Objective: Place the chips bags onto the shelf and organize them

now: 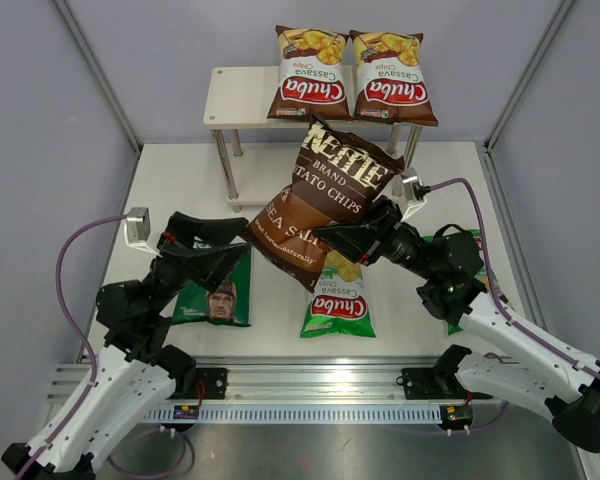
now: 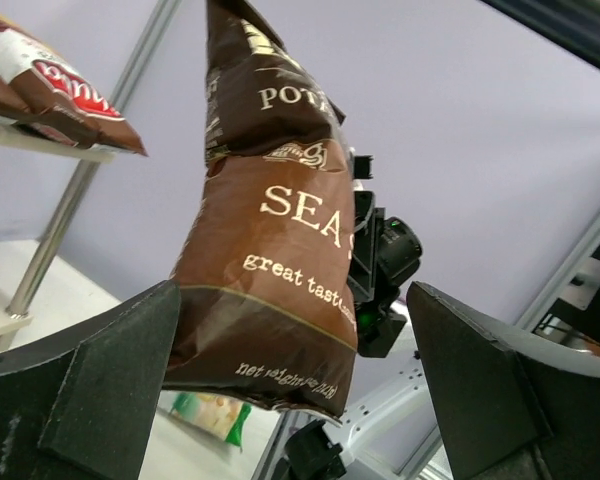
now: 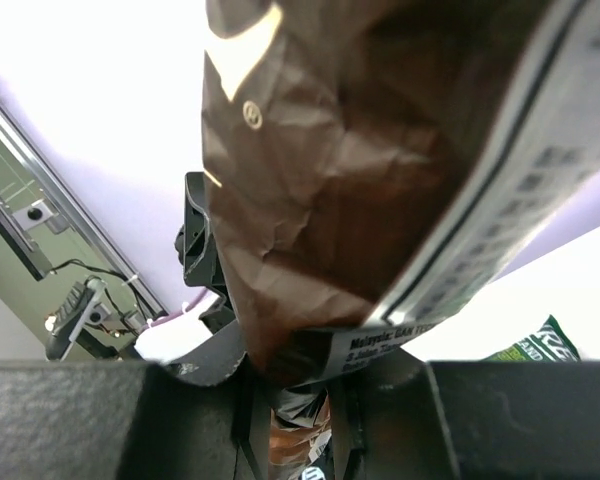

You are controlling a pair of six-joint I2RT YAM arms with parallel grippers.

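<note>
Right tool (image 1: 325, 235) clamped on Kettle bag (image 1: 325, 195) | left tool (image 1: 235, 238) gaped wide, empty | held just short of shelf (image 1: 235, 100), long axis tilted away from its bare left end.

Lab test cell; grey panel walls (image 1: 40, 100) (alu rail (image 1: 310, 385)).

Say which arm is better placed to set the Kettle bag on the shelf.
Right. The right end effector is shut on the Kettle bag, lifted in front of the shelf, whose top board is bare at its left. The left end effector is open by the bag's lower corner, gripping nothing.
</note>
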